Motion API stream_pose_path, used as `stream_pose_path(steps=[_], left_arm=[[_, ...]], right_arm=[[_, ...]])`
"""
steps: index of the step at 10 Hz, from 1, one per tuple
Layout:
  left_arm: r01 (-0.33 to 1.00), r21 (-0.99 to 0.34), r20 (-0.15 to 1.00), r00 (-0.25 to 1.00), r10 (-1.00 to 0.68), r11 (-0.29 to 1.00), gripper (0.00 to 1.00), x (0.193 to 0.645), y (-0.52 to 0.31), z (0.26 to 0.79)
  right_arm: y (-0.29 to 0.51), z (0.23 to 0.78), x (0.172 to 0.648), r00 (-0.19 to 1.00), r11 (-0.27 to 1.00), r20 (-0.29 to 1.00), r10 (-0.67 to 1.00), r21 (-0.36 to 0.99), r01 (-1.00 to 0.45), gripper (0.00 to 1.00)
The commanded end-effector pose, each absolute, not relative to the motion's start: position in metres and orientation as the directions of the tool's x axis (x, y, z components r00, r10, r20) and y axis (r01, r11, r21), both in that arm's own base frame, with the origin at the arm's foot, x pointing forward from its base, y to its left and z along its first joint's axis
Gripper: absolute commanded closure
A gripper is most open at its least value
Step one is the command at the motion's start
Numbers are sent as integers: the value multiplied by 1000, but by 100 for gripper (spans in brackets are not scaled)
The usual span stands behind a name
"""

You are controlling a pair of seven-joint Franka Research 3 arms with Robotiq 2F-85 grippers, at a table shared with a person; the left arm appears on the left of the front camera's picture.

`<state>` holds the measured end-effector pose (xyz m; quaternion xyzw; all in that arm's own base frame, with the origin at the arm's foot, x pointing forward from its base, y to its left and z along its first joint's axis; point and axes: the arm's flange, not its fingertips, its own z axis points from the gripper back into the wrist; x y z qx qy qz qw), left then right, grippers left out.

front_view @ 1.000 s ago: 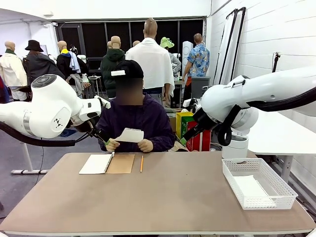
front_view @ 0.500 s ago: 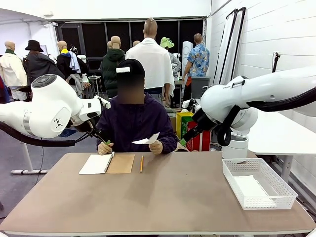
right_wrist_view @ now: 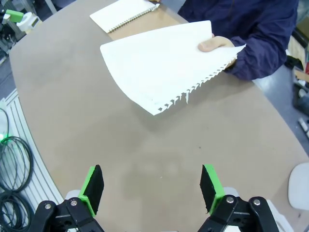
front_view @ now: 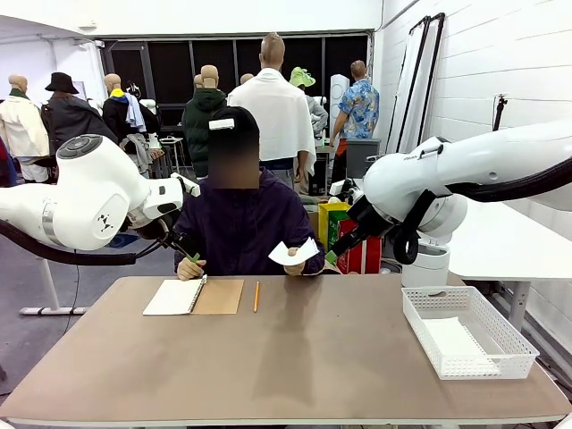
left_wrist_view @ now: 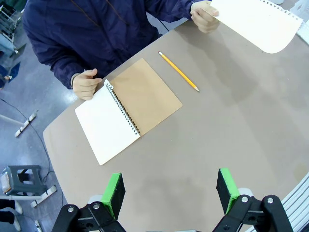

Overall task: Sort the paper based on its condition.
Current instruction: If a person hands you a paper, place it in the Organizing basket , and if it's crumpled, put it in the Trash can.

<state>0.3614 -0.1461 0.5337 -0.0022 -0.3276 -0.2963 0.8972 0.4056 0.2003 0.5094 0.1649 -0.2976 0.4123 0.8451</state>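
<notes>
Above the open left gripper, the spiral notebook lies open on the table. The person's hand rests at its far corner. Beyond the pencil, another hand holds the paper, apparently torn from the notebook.

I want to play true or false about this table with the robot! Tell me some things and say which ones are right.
1. The person's hand holds up a sheet of paper. True.
2. The notebook is closed. False: it lies open.
3. The pencil lies on the table beside the notebook. True.
4. The white basket sits by the notebook. False: it sits far off, at the table's other end.
5. The right tool is open. True.
</notes>
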Motion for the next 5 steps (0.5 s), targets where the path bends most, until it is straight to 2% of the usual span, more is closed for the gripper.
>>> stream_pose_path(steps=[1, 5], left_arm=[[532, 188, 588, 613, -529, 826, 0, 363, -145, 534], [532, 188, 588, 613, -529, 826, 0, 363, -145, 534]], right_arm=[[200, 509, 405, 485, 608, 641, 594, 36, -793, 0], [200, 509, 406, 483, 606, 639, 599, 33, -795, 0]])
